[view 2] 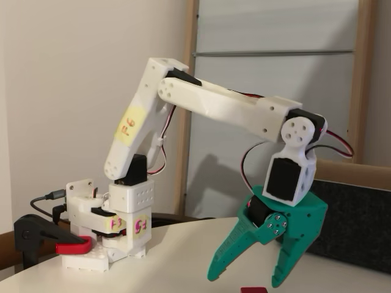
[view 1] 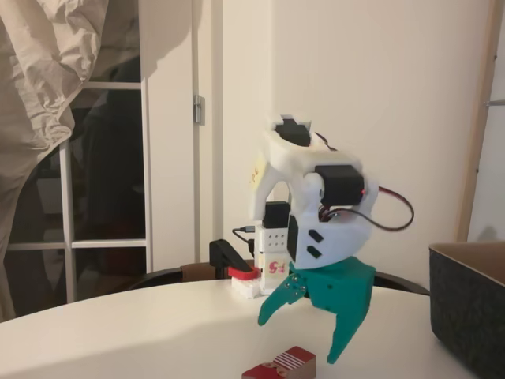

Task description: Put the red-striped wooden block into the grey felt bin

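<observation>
nearby, the claw point(view 1: 312, 335) hangs apart above the red-striped wooden block point(view 1: 282, 365), red-and-black clamp point(view 1: 235, 263) behind.

In both fixed views your claw point(view 1: 312, 330) hangs just above the block point(view 1: 281, 365) on the surface point(view 1: 118, 339) — bin point(view 1: 469, 304) to the right.

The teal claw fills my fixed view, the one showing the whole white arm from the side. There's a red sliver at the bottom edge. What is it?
Observer: It's the small red-striped wooden block, lying flat on the white table.
Operator: Is it being held?
Observer: No. The claw is open with nothing gripped, and the block sits below it.
Operator: What's the dark thing at the right?
Observer: The large grey felt bin. Its top is open, showing a tan-brown inner face.
</observation>
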You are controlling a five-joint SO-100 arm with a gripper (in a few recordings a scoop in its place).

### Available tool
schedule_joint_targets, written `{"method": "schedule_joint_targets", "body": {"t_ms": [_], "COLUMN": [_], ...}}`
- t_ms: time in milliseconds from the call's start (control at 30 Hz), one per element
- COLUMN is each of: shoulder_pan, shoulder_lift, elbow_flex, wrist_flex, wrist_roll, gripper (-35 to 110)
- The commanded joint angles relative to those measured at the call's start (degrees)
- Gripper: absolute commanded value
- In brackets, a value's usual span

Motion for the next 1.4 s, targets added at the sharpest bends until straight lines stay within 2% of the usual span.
{"method": "schedule_joint_targets", "body": {"t_ms": [0,467,1100,1367], "shoulder_pan": [-1.05,-0.53,4.83,5.8], "shoulder_lift": [0.0,-2.29,-3.25,-5.54], "elbow_flex": [-2.11,-5.98,-5.45,-5.1], "wrist_flex": [0.7,-1.41,-3.34,-3.34], "wrist_roll": [-0.97,2.9,14.94,16.96], "gripper": [39,38,37,37]}}
